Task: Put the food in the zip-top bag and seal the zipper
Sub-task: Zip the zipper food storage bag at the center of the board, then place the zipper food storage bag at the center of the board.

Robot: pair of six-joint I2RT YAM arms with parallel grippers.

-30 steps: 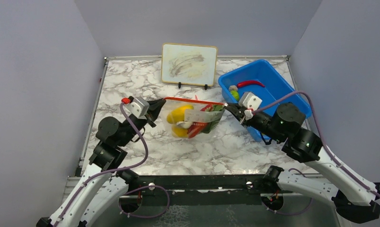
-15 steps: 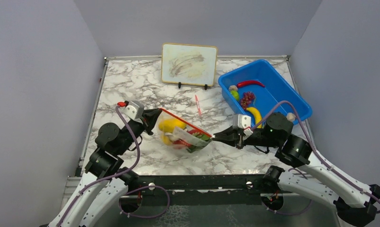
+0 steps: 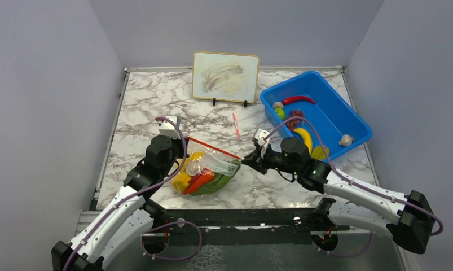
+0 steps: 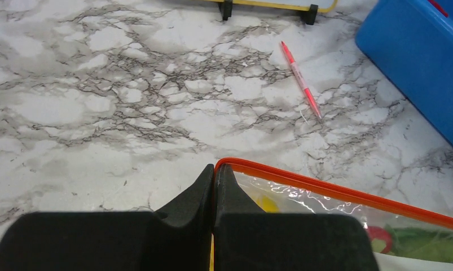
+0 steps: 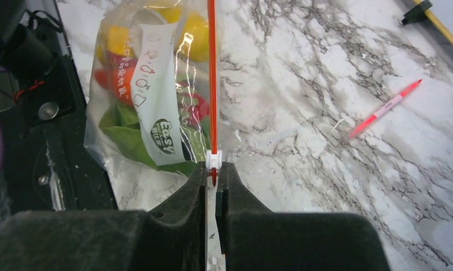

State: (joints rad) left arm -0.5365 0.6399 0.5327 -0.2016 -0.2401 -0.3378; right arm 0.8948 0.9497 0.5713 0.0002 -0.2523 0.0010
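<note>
1. Grey plain walls enclose a white tabletop (image 3: 156, 96) veined in grey marble pattern.
2. Zip-top bag (image 3: 210, 169): clear, with a printed white label, slumped near the tabletop's front edge between the two arms.
3. Zipper (image 5: 212, 84): red-orange strip, stretched straight along the bag's upper edge, with a white slider (image 5: 213, 160) at its right end.
4. Food in the bag: yellow pepper (image 3: 181, 179), orange carrot (image 3: 200, 180), green leafy pod (image 3: 215, 183).
5. Left gripper (image 4: 214, 172): fingers clenched on the zipper's left corner.
6. Right gripper (image 5: 213, 169): fingers pinched on the zipper's right end, touching the slider.
7. Red-and-white pen (image 3: 235, 125): lying loose on the tabletop behind the bag.
8. Blue bin (image 3: 325, 113): far right, holding red chili (image 3: 298, 100), banana (image 3: 304, 137), mushroom (image 3: 278, 105) and a dark round cluster (image 3: 295, 117).
9. Smudged whiteboard (image 3: 225, 77): propped upright at the back wall.
</note>
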